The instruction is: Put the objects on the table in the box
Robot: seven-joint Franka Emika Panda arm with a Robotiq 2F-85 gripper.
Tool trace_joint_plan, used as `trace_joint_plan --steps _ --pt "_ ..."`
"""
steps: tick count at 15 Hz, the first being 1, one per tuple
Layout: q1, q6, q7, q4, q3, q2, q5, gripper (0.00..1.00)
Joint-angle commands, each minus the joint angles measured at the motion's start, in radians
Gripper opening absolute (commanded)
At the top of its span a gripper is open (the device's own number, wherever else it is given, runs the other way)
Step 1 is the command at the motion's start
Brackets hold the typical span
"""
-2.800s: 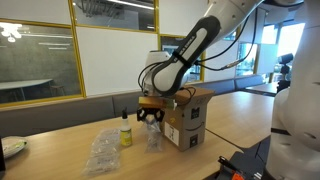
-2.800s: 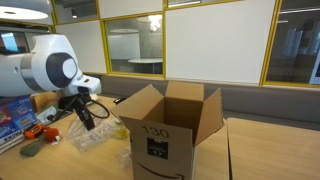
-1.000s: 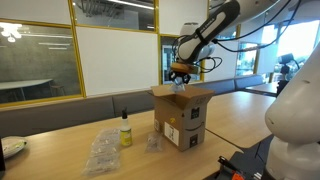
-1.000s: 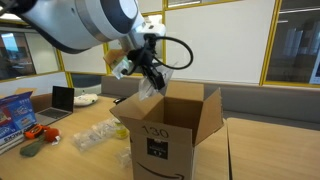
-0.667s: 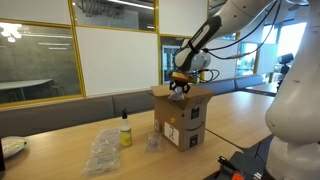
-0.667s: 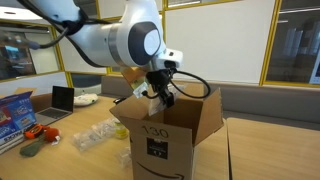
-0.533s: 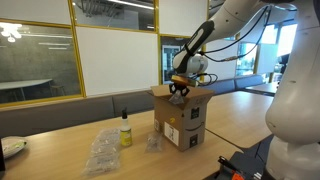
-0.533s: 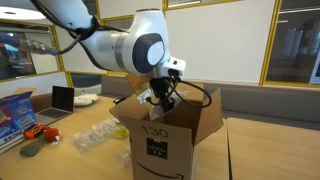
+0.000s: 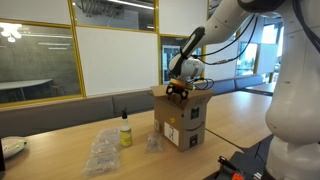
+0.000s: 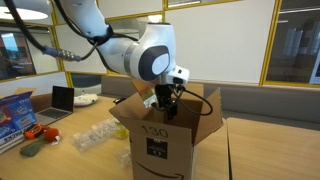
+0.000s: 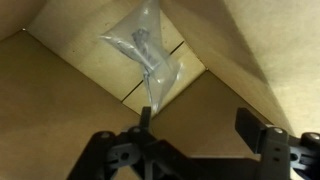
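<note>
The open cardboard box [image 9: 185, 118] [image 10: 160, 140] stands on the wooden table. My gripper [image 9: 178, 93] [image 10: 163, 104] hangs down inside its top opening. In the wrist view the gripper [image 11: 200, 125] is open, its two dark fingers [image 11: 256, 130] wide apart with nothing between them. Below it a clear plastic bag [image 11: 146, 48] with small grey parts lies on the box floor. On the table beside the box lie crumpled clear packaging [image 9: 103, 152] [image 10: 95, 133], a small black-topped bottle [image 9: 126, 133] and a small clear bag [image 9: 152, 142].
The box flaps [image 10: 212, 112] stand up around the gripper. A laptop [image 10: 62, 100], a colourful carton [image 10: 14, 110] and small orange and green items [image 10: 38, 135] sit at one end of the table. A plate [image 9: 10, 148] lies at the table's edge.
The gripper carried the clear bag from beside the box up over and into it, then opened. The bag now lies loose on the box floor.
</note>
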Motion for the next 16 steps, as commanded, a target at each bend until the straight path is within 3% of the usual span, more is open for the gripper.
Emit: trace_joint_plan --steps 1,7,12,16 --pt "0.022 -0.020 -0.005 0.018 -0.026 -0.017 0.006 1.00" --pt "0.049 0.002 0.139 -0.060 -0.022 -0.195 -0.199 1.00" --pt "0.044 -0.050 0.294 -0.082 0.101 -0.351 -0.407 1.00" --pt "0.091 -0.132 0.301 -0.054 0.212 -0.381 -0.397 1.00"
